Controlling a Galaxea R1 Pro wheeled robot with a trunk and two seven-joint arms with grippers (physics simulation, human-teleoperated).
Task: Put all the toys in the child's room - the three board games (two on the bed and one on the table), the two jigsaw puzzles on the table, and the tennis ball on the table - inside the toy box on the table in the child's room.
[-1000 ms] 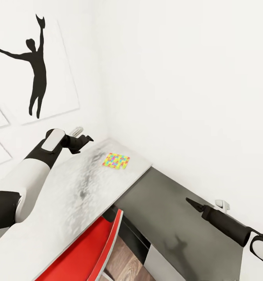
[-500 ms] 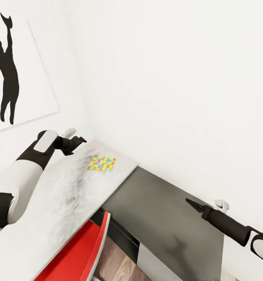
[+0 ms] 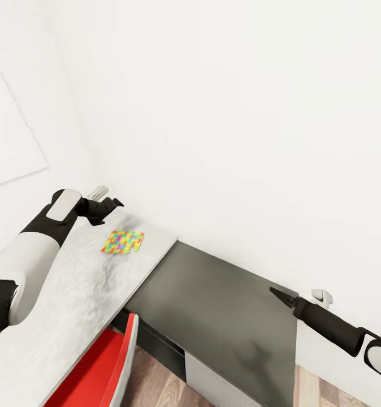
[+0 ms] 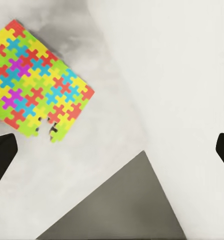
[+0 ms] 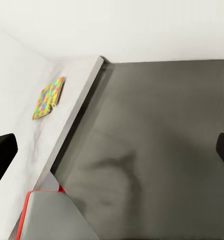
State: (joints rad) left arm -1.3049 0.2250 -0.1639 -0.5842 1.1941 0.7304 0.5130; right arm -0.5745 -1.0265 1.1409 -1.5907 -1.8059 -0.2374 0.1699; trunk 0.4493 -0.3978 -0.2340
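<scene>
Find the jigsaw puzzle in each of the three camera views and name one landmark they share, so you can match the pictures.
Head view: the jigsaw puzzle lies on the pale table, near the left gripper.
Left wrist view: it sits at the upper left, flat on the pale top.
Right wrist view: small, at the left.
Shared landmark: the table's end edge beside the dark cabinet top.

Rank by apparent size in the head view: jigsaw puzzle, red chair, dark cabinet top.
1. dark cabinet top
2. red chair, cut off by the picture's edge and nearer the camera, so its rank is unsure
3. jigsaw puzzle
</scene>
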